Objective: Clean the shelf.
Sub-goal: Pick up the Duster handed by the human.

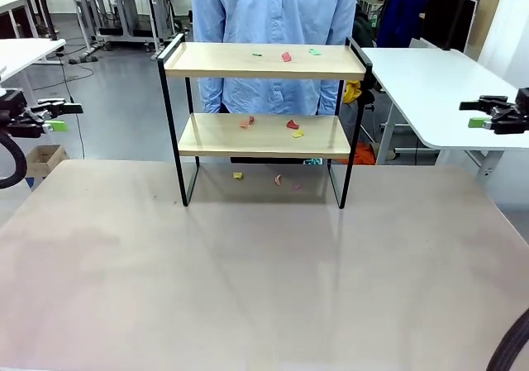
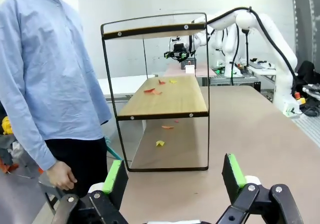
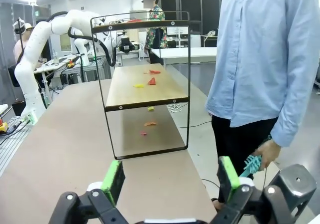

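A: Front view, where's the shelf [image 1: 216, 136]?
B: Far middle of the table [image 1: 248, 288], upright, just in front of a person [image 1: 273, 7] in a light blue shirt. It has two pale wood boards in a thin black metal frame with raised side rails. Small coloured scraps [image 1: 286, 56] lie on both boards: red, green, orange, yellow. More lie on the table beneath. Paper maybe, too small to tell.
A: Grippers?
B: Left gripper [image 1: 66, 115] and right gripper [image 1: 473, 114] sit at the picture's edges, raised, well apart from the shelf.
A: Left wrist?
B: Left gripper [image 2: 174, 174] is spread wide, nothing between the green pads [image 2: 116, 176]. Shelf [image 2: 170, 97] seen end-on, on a matte tan tabletop. The person's hand [image 2: 62, 175] hangs loosely curled.
A: Right wrist?
B: Right gripper [image 3: 170, 178] is also wide, holding nothing. Shelf [image 3: 135, 92] seen from its other end. This view adds a teal brush [image 3: 250, 164] in the person's other hand [image 3: 267, 154].
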You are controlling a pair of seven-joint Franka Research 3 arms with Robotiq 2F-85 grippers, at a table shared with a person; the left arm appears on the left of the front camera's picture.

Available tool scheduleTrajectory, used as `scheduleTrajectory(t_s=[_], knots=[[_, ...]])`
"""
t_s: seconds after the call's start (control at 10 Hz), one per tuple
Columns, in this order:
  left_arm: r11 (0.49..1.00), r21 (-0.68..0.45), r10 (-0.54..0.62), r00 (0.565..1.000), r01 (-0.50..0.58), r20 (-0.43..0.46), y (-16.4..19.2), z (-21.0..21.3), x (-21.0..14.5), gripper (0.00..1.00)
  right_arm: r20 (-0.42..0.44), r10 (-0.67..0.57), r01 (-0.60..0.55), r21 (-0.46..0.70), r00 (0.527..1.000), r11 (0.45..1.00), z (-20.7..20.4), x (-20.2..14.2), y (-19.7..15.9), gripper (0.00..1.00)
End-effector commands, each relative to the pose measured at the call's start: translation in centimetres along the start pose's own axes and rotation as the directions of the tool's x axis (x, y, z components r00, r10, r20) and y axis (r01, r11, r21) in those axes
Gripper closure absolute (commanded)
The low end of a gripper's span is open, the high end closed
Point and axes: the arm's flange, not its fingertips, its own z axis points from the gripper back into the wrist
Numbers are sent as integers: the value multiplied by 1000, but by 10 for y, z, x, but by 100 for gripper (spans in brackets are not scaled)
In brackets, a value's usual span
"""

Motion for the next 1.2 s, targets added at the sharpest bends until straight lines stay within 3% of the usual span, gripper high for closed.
scheduleTrajectory(t_s=[0.0, 0.3, 0.7, 1.1], knots=[[995, 49, -81, 997, 81, -15, -12, -8, -3, 0, 58, 42, -41, -11, 997, 999, -1, 1, -2, 0], [990, 102, -92, 996, 93, -8, -20, -10, -2, 0, 81, 42, -41, -18, 996, 999, -1, 0, -1, 0], [992, 97, -78, 997, 75, 20, -18, -12, -2, 0, 72, 28, -27, -10, 997, 1000, -2, 0, -4, 0], [995, 74, -59, 998, 60, -10, -14, -5, -9, 0, 49, 9, -8, -17, 999, 1000, 0, 0, -3, 0]])
